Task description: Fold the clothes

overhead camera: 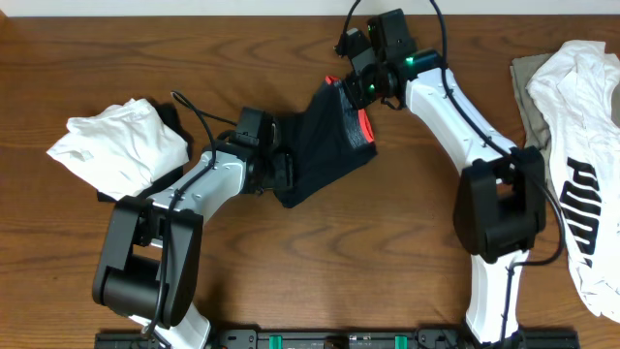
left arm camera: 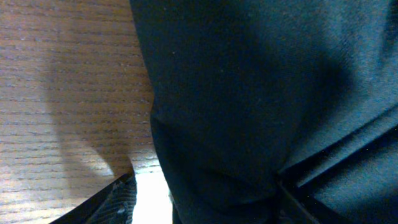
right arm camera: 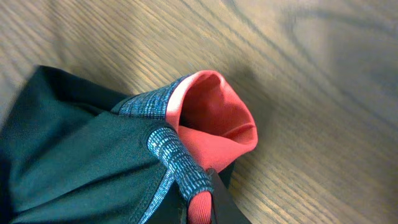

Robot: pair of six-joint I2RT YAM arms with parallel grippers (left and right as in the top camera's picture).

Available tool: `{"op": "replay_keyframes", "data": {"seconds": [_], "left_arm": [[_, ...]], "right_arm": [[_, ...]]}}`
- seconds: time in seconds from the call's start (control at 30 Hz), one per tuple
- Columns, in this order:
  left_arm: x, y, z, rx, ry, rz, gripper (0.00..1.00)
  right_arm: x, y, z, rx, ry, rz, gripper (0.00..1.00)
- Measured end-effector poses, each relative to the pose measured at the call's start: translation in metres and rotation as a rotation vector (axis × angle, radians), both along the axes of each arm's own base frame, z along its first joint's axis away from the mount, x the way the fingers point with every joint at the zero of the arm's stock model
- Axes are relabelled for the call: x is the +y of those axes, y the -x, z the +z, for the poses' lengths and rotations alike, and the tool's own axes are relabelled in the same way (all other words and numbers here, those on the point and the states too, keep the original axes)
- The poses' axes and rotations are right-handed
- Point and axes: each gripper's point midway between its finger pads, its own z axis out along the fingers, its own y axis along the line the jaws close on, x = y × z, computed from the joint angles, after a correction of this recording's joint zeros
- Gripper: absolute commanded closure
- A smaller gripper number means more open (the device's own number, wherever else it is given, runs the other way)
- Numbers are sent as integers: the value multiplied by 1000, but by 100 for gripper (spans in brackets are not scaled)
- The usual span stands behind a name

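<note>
We find the pants point(overhead camera: 325, 145) near the middle of the table point(overhead camera: 387, 252), stretched between the left gripper point(overhead camera: 281, 170) at their near-left end and the right gripper point(overhead camera: 363, 87) at their waistband, farther back and to the right. Well apart to the left we see a crumpled top point(overhead camera: 121, 145) lying partly on another garment. At the far right edge the printed top point(overhead camera: 581, 165) lies over a further piece point(overhead camera: 523, 82), which shows behind and to its left.
</note>
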Motion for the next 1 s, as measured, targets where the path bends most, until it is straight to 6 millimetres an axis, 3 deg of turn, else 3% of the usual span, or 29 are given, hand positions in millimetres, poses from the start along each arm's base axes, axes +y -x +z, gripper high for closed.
{"op": "replay_keyframes", "data": {"seconds": [0.07,0.17,0.2,0.37,0.53,0.63,0.7,0.8,0.87,0.93,1.0], "left_arm": [[0,0,0,0,0,0,33],[0,0,0,0,-1,0,33],[0,0,0,0,-1,0,33],[0,-1,0,-3,1,0,32],[0,-5,3,-28,-1,-1,14],[0,-11,10,-59,-1,6,9],[-1,-18,23,-110,10,7,5],[-2,-33,59,-235,31,17,5],[-2,-45,88,-342,43,30,5],[-3,-59,114,-448,59,43,12],[-3,-68,123,-496,64,53,22]], "right_arm": [[-2,0,-15,24,16,-12,92],[-9,2,-40,79,44,-40,62],[-13,3,-46,96,55,-54,57],[-47,8,-65,165,152,-153,55],[-77,10,-67,197,209,-246,51],[-86,6,-51,168,209,-273,50],[-87,3,-27,125,195,-277,53],[-81,8,21,57,152,-249,55],[-74,16,47,31,123,-216,63],[-61,25,65,20,87,-176,68],[-49,33,68,39,68,-147,73]]}}
